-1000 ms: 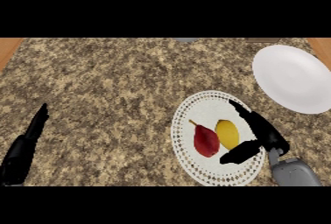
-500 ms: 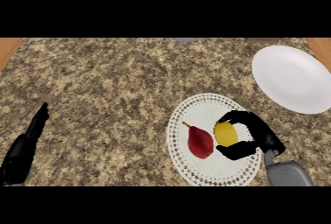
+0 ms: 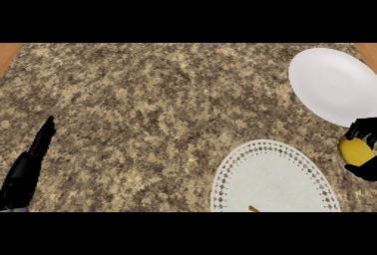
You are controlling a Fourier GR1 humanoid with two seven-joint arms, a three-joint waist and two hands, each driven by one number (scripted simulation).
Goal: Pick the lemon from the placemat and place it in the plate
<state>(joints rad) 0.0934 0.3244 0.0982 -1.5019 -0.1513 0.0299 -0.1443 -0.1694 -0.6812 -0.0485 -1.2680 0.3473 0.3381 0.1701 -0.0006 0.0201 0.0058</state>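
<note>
The speckled stone counter (image 3: 147, 114) carries everything, and the plain white plate (image 3: 331, 84) serves as the landmark here, sitting toward the far right corner. Below the plate and a little to its left lies the round lacy placemat (image 3: 273, 179), with only a small dark-and-orange sliver of something (image 3: 253, 208) showing at its near edge. Far to the left of the plate, near the view's lower left edge, the left hand (image 3: 29, 164) rests with its fingers straight and released, holding nothing.

Just below the plate's near rim, at the right edge of the view, the right hand (image 3: 364, 149) is curled around the yellow lemon (image 3: 355, 151), black fingers wrapped above and beneath it. The lemon sits off the placemat, between it and the plate, and appears lifted in the grasp.

The step in hand looks like the carry to the plate. To do it well, the hand should travel up and slightly left until the lemon is over the plate's middle, not its sloped rim, then lower close to the surface before uncurling, since a lemon rolls easily.
</note>
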